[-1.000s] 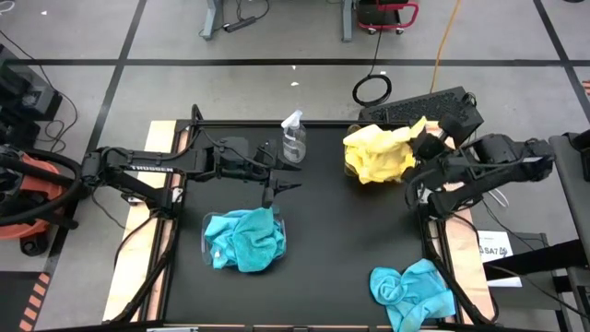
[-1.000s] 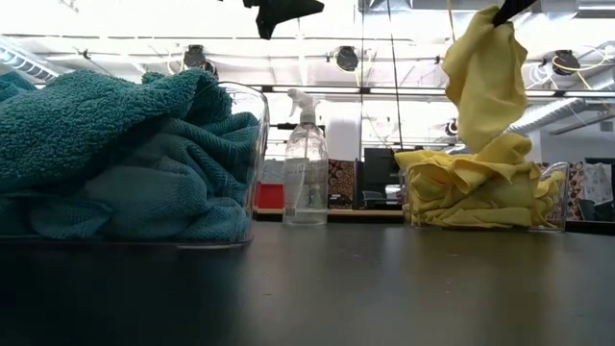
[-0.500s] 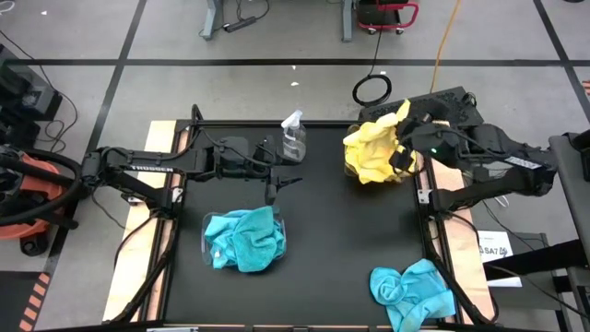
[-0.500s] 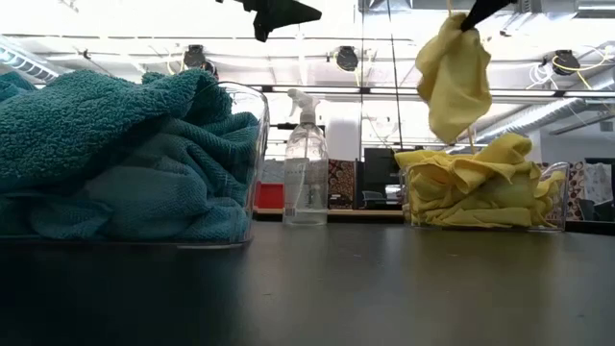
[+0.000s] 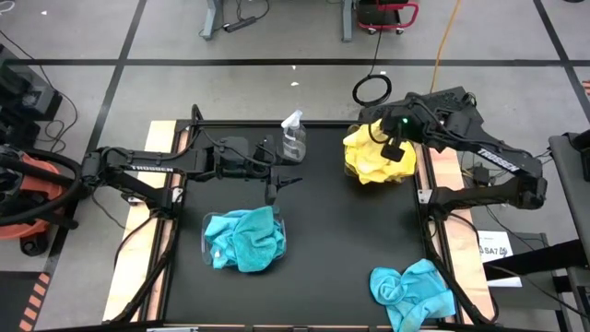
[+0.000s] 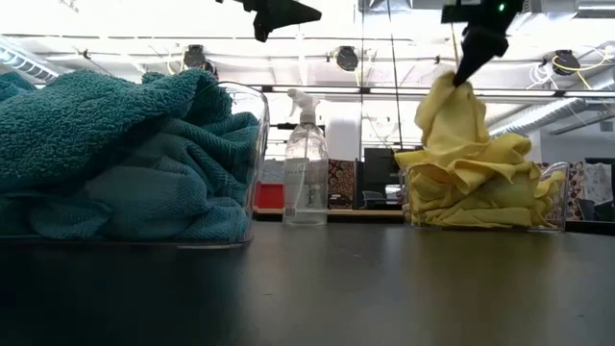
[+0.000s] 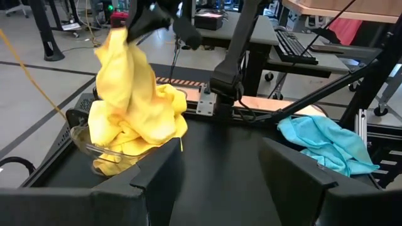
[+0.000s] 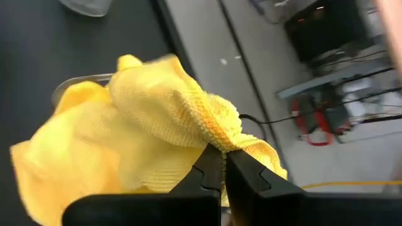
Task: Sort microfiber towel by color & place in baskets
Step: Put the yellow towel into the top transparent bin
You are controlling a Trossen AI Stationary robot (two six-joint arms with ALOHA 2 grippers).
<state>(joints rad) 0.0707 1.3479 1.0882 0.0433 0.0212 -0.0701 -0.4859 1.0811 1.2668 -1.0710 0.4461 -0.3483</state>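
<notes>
We see a clear spray bottle (image 5: 293, 136) upright at the black table's (image 5: 341, 231) far edge, a keyboard (image 5: 433, 103) lying beyond it

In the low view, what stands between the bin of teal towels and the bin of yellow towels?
A clear spray bottle stands on the dark table between the teal-towel bin and the yellow-towel bin; in the high view it stands at the table's far edge.

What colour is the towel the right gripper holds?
Bright yellow towel, pinched by the right gripper; clearest in the right wrist view.
</notes>
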